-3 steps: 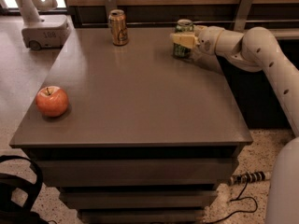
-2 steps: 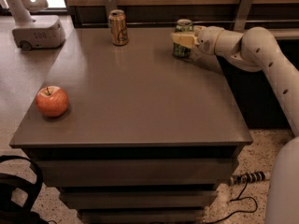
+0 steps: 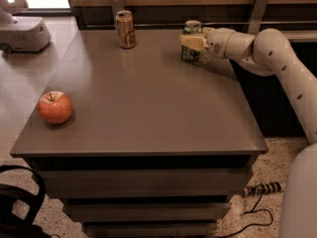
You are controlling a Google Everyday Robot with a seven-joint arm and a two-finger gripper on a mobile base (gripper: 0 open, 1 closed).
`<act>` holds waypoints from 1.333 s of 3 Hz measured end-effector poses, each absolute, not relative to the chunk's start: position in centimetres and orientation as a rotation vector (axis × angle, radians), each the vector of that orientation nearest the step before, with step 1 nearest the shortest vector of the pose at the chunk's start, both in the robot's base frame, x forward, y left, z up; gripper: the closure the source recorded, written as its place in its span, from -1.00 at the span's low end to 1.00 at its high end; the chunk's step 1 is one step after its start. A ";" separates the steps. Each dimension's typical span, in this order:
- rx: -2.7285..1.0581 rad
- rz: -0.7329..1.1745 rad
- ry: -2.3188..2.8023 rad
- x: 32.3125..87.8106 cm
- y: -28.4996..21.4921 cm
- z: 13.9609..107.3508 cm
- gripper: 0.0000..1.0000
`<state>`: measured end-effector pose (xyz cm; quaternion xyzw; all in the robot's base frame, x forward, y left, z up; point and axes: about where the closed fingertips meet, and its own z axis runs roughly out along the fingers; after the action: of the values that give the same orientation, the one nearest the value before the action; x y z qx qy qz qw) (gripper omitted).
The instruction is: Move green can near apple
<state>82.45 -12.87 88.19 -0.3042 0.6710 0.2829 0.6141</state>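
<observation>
The green can [image 3: 191, 53] stands upright at the far right of the grey table [image 3: 148, 108]. My gripper [image 3: 194, 42] reaches in from the right and is shut on the can, with a pale finger [image 3: 192, 41] across its front. The can's base rests on the table. The red-orange apple [image 3: 55, 107] sits near the table's front left corner, far from the can and the gripper.
A gold-orange can [image 3: 125, 29] stands at the table's back edge, left of the green can. A wooden wall with metal brackets [image 3: 259, 9] runs behind the table. A white robot base [image 3: 22, 33] stands on the floor at far left. Cables [image 3: 257, 192] lie on the floor at right.
The white robot base on the floor has moved left. My gripper and the green can have shifted slightly left; the apple has not moved.
</observation>
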 end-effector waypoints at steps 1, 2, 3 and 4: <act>-0.701 0.652 1.547 82.4 -12.9 88.2 1.00; -0.733 0.664 1.543 81.3 -11.7 89.2 1.00; -0.768 0.679 1.521 79.0 -10.5 90.9 1.00; -0.797 0.709 1.484 76.0 -9.0 92.2 1.00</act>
<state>76.00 -9.02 92.17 -0.3452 0.6430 0.3071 0.6108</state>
